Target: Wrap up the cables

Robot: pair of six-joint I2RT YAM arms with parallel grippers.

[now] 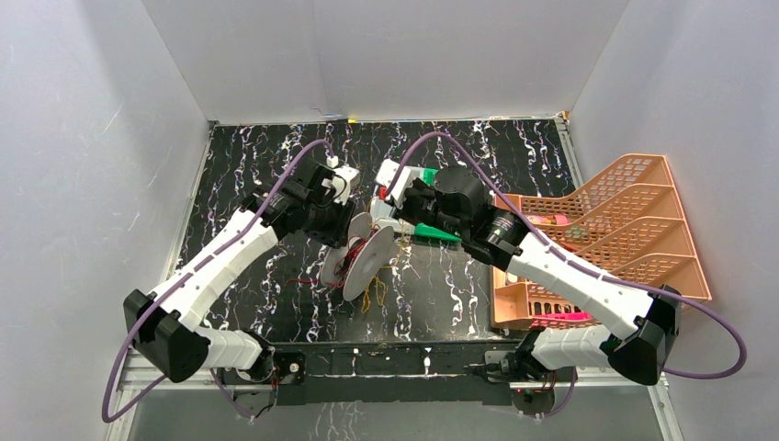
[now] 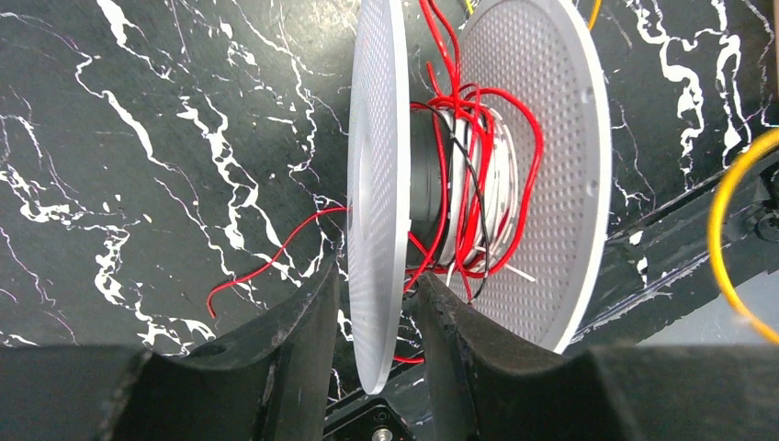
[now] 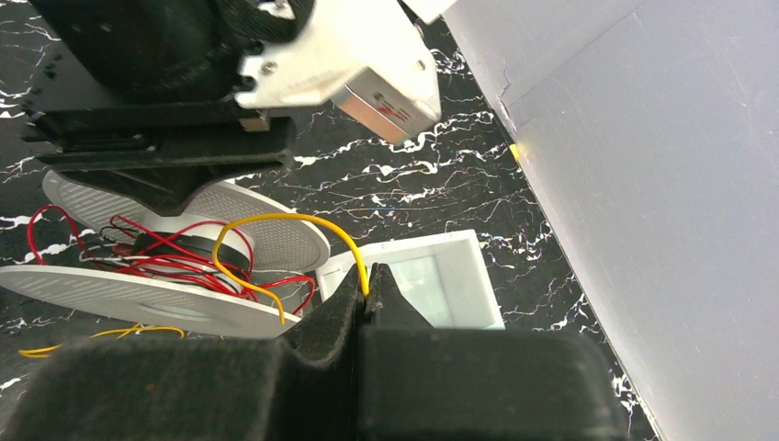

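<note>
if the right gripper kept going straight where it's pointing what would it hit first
Most likely the left arm's wrist, just past the right gripper; the spool sits left of that line. Depth is unclear.

Plain pale grey walls (image 1: 413, 55) box a black, white-veined tabletop (image 1: 248, 175); at its right edge stands an orange plastic lattice rack (image 1: 643, 230), apparently tiered.
</note>
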